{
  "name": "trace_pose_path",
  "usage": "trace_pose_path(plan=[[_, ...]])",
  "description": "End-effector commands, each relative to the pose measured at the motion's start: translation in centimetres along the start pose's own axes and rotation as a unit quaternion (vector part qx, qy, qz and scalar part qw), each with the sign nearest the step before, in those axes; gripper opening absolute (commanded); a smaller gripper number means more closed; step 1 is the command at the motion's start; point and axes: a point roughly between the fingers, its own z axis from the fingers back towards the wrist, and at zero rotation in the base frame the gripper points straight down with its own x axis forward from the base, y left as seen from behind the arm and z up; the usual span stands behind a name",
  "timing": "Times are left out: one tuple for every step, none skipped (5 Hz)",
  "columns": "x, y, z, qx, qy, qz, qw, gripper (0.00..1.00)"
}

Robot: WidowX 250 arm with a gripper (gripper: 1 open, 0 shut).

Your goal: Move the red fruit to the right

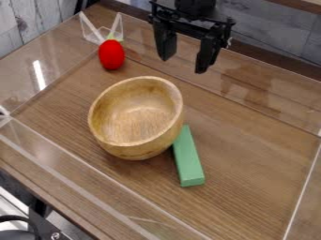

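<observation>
Jaws [196, 68] apart, nothing between them; red fruit [113, 55] sits on the tabletop [251, 141] just beyond the wooden bowl [135, 117], so a low rightward sweep could clip the bowl's rim and knock it.

A black metal two-fingered robot gripper [189, 52] reaches in from the top edge of the view, its fingers pointing downward. The two dark fingers [164, 42] stand wide apart, one on each side, with a gap between them, and nothing is held. Only the arm's lowest portion shows above them.
</observation>
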Motion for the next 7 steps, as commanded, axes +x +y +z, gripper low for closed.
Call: trace_pose_path(plan=[[0.3, 1.3, -0.4, -0.001, 0.003, 0.019, 0.9998, 1.0], [0.9, 4.6, -0.1, -0.002, -0.01, 0.064, 0.9979, 1.0], [1.6, 8.7, 0.1, -0.004, -0.025, 0.114, 0.9931, 1.0], [2.5, 12.1, -0.3, -0.005, -0.032, 0.153, 0.9876, 1.0], [3.3, 14.0, -1.0, -0.004, -0.041, 0.178, 0.9832, 1.0], [4.0, 15.0, -1.7, -0.003, -0.047, 0.185, 0.9816, 1.0], [4.6, 15.9, -2.4, -0.001, -0.052, 0.19, 0.9805, 1.0]])
